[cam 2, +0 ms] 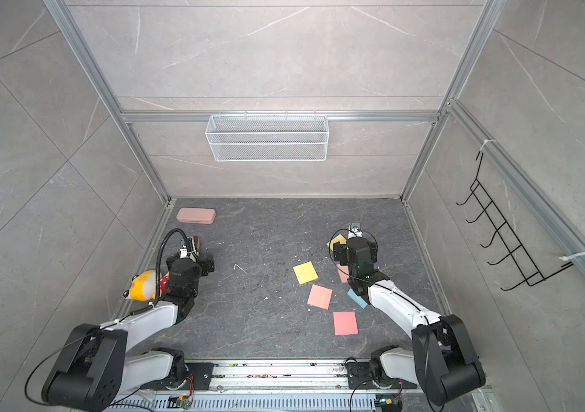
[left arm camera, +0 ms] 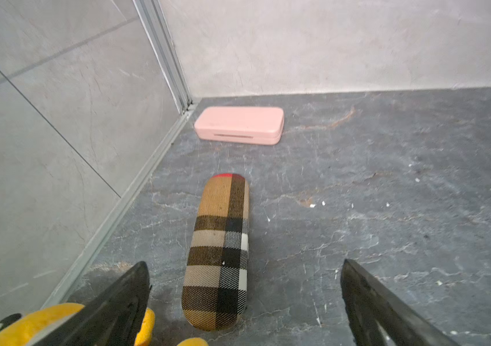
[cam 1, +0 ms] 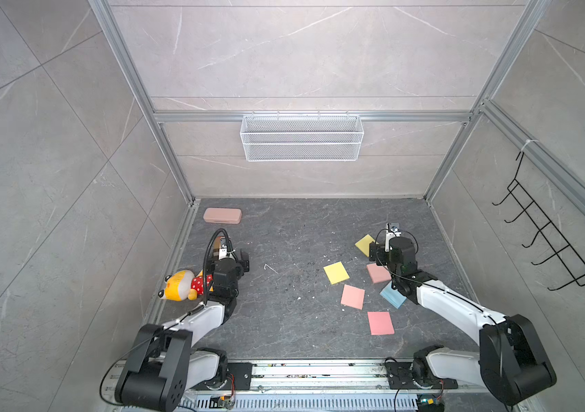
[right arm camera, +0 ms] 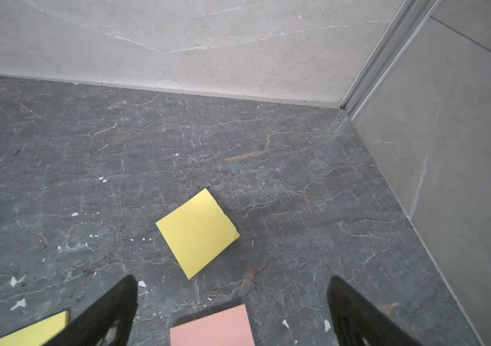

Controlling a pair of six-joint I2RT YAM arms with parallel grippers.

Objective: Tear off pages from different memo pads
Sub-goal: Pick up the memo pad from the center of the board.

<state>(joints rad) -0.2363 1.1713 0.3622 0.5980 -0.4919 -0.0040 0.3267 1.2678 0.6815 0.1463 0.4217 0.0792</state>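
Note:
Several pastel squares lie on the right half of the dark floor. A light blue memo pad [cam 1: 392, 296] is partly under my right arm. A pink pad [cam 1: 377, 273] lies just below my right gripper [cam 1: 382, 255], and a yellow pad [cam 1: 364, 244] just beyond it. In the right wrist view that yellow pad [right arm camera: 198, 232] lies ahead of the open, empty right gripper [right arm camera: 231, 278], and the pink pad [right arm camera: 212, 328] sits between the jaws' bases. More squares, yellow [cam 1: 336, 272] and pink [cam 1: 352, 296] [cam 1: 381, 323], lie flat; pad or page, I cannot tell. My left gripper [left arm camera: 244, 262] is open and empty.
A plaid glasses case [left arm camera: 219, 251] lies under the left gripper, with a pink case [cam 1: 222, 215] in the far left corner. A yellow plush toy [cam 1: 180, 285] rests by the left wall. A white mesh basket [cam 1: 301, 137] hangs on the back wall and a black hook rack [cam 1: 540, 228] on the right wall.

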